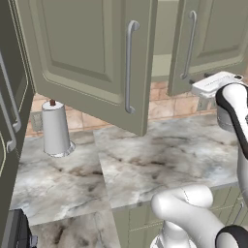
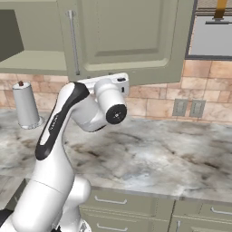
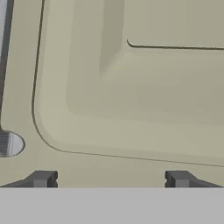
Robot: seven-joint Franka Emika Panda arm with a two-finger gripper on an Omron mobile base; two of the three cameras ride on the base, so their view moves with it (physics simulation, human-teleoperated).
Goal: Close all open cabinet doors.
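Observation:
Two sage grey-green cabinet doors stand open above the counter. The left door point(image 1: 82, 53) swings far out toward me, its long silver handle point(image 1: 128, 68) on its free edge. The right door point(image 1: 215, 36) point(image 2: 131, 34) is ajar, with its handle point(image 1: 189, 46) point(image 2: 72, 43) on its left side. My white hand point(image 1: 213, 83) point(image 2: 108, 84) sits at the lower edge of the right door. In the hand view my gripper point(image 3: 110, 179) is open, its fingertips point(image 3: 41, 178) wide apart and very close to the door's recessed panel point(image 3: 144, 96), beside the handle's foot point(image 3: 6, 144).
A paper towel roll point(image 1: 54, 127) point(image 2: 25, 106) stands at the back left of the marble counter point(image 1: 160, 160). Wall outlets point(image 2: 188, 108) sit on the brick backsplash. A window point(image 2: 213, 38) is at upper right. A dark tall unit point(image 1: 9, 121) borders the left.

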